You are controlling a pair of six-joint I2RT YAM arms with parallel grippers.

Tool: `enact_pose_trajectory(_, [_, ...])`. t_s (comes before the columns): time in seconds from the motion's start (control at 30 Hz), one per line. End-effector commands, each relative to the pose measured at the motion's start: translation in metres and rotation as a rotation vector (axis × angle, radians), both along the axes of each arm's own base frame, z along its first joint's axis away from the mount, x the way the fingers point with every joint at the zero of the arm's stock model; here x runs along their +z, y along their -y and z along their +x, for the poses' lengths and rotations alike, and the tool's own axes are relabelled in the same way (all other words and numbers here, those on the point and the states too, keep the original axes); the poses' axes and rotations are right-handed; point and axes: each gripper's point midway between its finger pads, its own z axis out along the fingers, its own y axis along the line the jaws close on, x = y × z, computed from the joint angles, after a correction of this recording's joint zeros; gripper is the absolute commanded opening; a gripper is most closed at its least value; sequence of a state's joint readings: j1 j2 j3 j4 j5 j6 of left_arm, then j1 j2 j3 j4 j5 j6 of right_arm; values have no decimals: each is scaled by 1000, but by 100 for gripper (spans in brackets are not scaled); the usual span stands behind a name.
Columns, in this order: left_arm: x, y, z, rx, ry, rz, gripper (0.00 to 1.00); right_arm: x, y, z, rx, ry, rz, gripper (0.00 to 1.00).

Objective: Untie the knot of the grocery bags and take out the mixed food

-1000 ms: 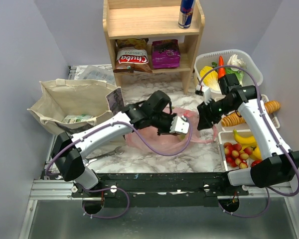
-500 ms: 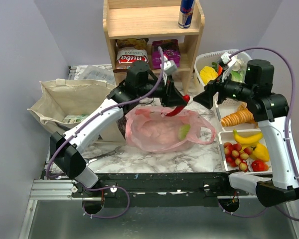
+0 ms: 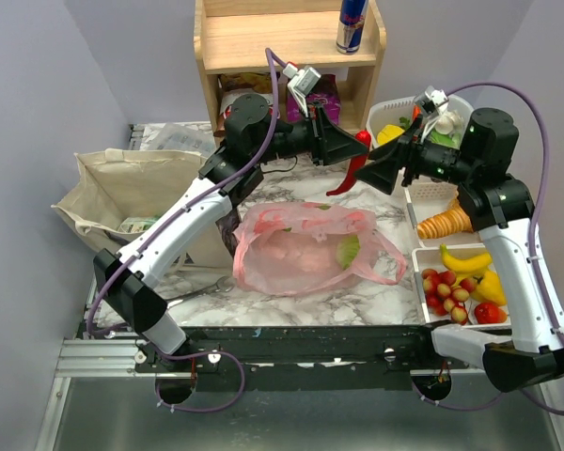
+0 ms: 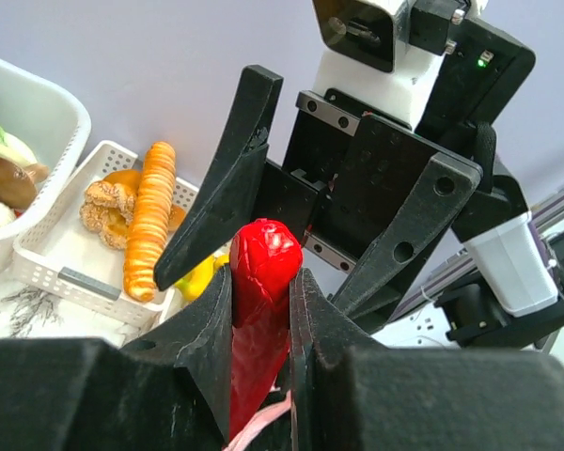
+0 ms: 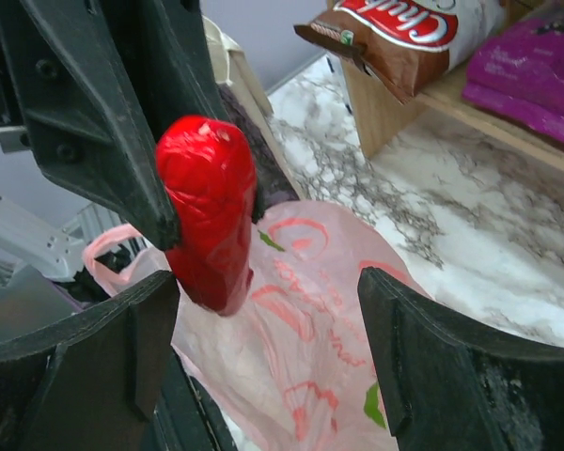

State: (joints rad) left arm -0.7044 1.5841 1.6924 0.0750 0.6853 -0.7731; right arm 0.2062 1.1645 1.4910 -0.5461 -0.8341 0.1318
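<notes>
My left gripper (image 4: 261, 282) is shut on a red pepper (image 3: 346, 172), held in the air above the marble table. My right gripper (image 3: 383, 171) stands open just right of it, jaws facing the pepper (image 5: 207, 207) and not touching it. Below them lies the pink grocery bag (image 3: 305, 246), crinkly with red print, with a green item (image 3: 348, 250) showing through it. Its handle loops (image 3: 392, 263) lie loose to the right, and no knot is in view. The beige tote (image 3: 132, 193) stands at the left.
A white basket (image 3: 479, 132) of food sits at the back right. White trays (image 3: 423, 268) near the right edge hold bread, a banana and small red fruit. The wooden shelf (image 3: 282, 42) behind holds a Chuba bag (image 5: 404, 28), a purple bag (image 5: 536, 66) and a can (image 3: 351, 25).
My left gripper has lifted the red pepper out of the pink bag, up and to the right. My right gripper has opened and risen to face it.
</notes>
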Motion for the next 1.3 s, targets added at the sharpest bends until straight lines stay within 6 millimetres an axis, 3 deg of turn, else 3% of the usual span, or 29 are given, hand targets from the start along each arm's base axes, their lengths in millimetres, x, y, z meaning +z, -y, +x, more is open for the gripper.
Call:
enact_pose_trajectory(0.0, [22, 4, -3, -11, -12, -81, 0, 18, -17, -2, 74, 65, 53, 82])
enact_pose_trajectory(0.13, [24, 4, -2, -5, -13, -89, 1, 11, -23, -7, 99, 54, 58, 63])
enact_pose_trajectory(0.2, [22, 4, 0, 6, -19, -82, 1, 11, -25, -8, 106, 52, 63, 37])
enact_pose_trajectory(0.23, [20, 4, 1, 9, -23, -78, 5, 10, -24, -7, 97, 43, 65, 16])
enact_pose_trajectory(0.27, [19, 4, 2, 11, -20, -73, 20, 8, -23, -6, 84, 26, 63, 4])
enact_pose_trajectory(0.3, [18, 2, 3, 16, -13, -66, 35, 7, -21, -3, 57, 10, 55, 1])
enact_pose_trajectory(0.33, [18, -2, 5, 29, 9, -54, 49, 4, -17, 1, 16, -4, 42, 1])
enact_pose_trajectory(0.37, [17, -7, 6, 43, 30, -41, 58, 0, -10, 8, -50, -22, 22, 1])
enact_pose_trajectory(0.47, [8, -24, 9, 71, 185, 36, 69, -9, 17, 29, -213, -79, -15, 1])
enact_pose_trajectory(0.63, [-45, -57, -3, 100, 514, 254, 99, -29, 125, 86, -475, -225, 50, 1])
enact_pose_trajectory(0.73, [-78, -71, -30, -9, 706, 324, 99, -43, 177, 132, -622, -208, -23, 1])
enact_pose_trajectory(0.9, [-138, -79, -67, -256, 852, 457, 99, -61, 227, 217, -796, -135, -82, 1])
enact_pose_trajectory(1.0, [-178, -75, -75, -317, 945, 577, 94, -94, 258, 264, -894, -157, -141, 1])
enact_pose_trajectory(1.07, [-198, -74, -80, -351, 1014, 632, 92, -115, 265, 285, -886, -167, -168, 1])
enact_pose_trajectory(1.13, [-212, -72, -82, -363, 1050, 660, 92, -133, 264, 300, -867, -177, -188, 11])
enact_pose_trajectory(1.17, [-217, -71, -81, -363, 1048, 671, 92, -142, 264, 306, -865, -185, -209, 25])
enact_pose_trajectory(1.2, [-222, -70, -79, -367, 1038, 686, 92, -151, 263, 308, -865, -202, -233, 46])
enact_pose_trajectory(1.27, [-231, -69, -75, -368, 1022, 708, 92, -160, 261, 307, -845, -241, -275, 69])
